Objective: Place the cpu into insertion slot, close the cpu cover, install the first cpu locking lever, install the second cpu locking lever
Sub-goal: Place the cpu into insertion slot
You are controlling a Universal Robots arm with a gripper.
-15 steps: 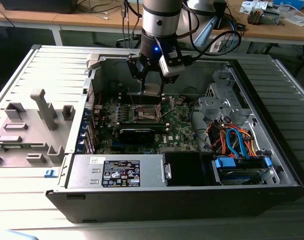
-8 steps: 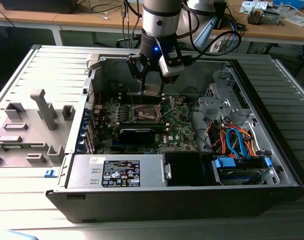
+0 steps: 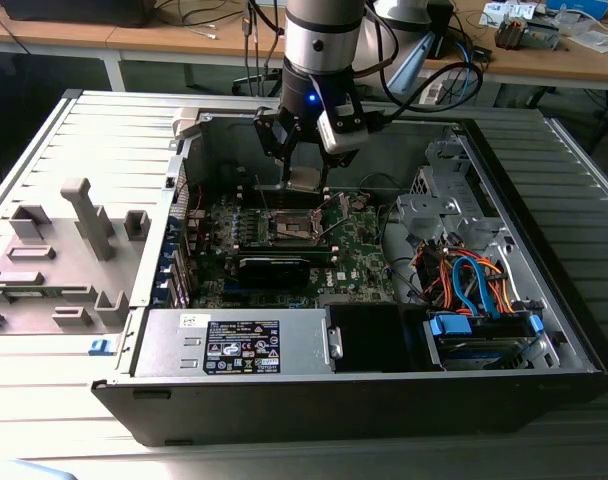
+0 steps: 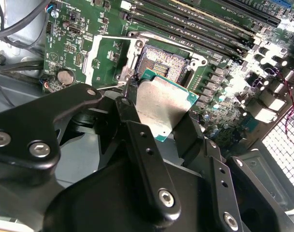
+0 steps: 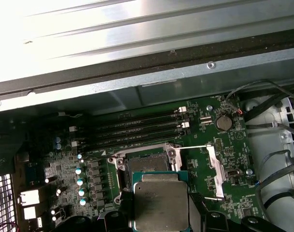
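Pincer [image 4: 157, 126] grips the flat square cpu [image 5: 159, 205], silver-grey top, green-edged, above the insertion slot [image 4: 161, 63].

Arm [image 3: 322, 40] stands near vertical at the far side of the scene, wrist pointing straight down, blue light lit on the wrist. Gripper [image 3: 304, 178] hangs tips-down. Two black fingers [image 4: 139, 145] clamped against opposite edges of the cpu [image 4: 161, 104], which is held flat and level.

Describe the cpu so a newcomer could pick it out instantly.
Find the open computer case and the arm reaching into it. The gripper holds the cpu above the insertion slot. Nothing else there is a flat square with a plain silver-grey top.
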